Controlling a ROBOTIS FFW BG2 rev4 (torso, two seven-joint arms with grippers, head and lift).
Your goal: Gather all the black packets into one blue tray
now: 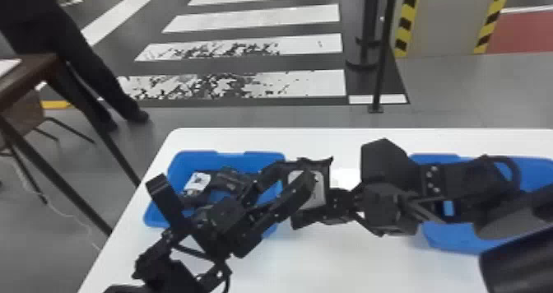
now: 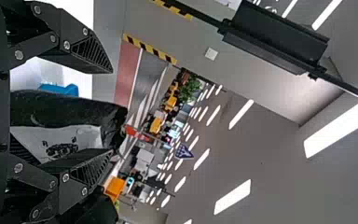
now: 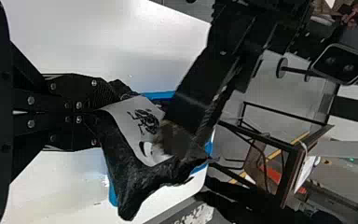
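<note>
Black packet [image 1: 320,192] pinched by right gripper [image 1: 334,201], between left gripper's [image 1: 296,173] parted fingers. Left arm [image 1: 164,273] partly blocks left blue tray [image 1: 187,159].

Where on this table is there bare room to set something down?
The white tabletop is bare along its far edge, behind the left tray and right tray, and in the near middle. Between the trays it's crowded: the left gripper and right gripper meet at a black packet.

Head camera: above my black flat-fingered left gripper [image 1: 288,179] and right gripper [image 1: 334,201], facing forward-down. Wrist cameras: close; left facing roomward, right across white tabletop [image 3: 121,37]. Shared by all: white-labelled black packet [image 1: 306,203].
</note>
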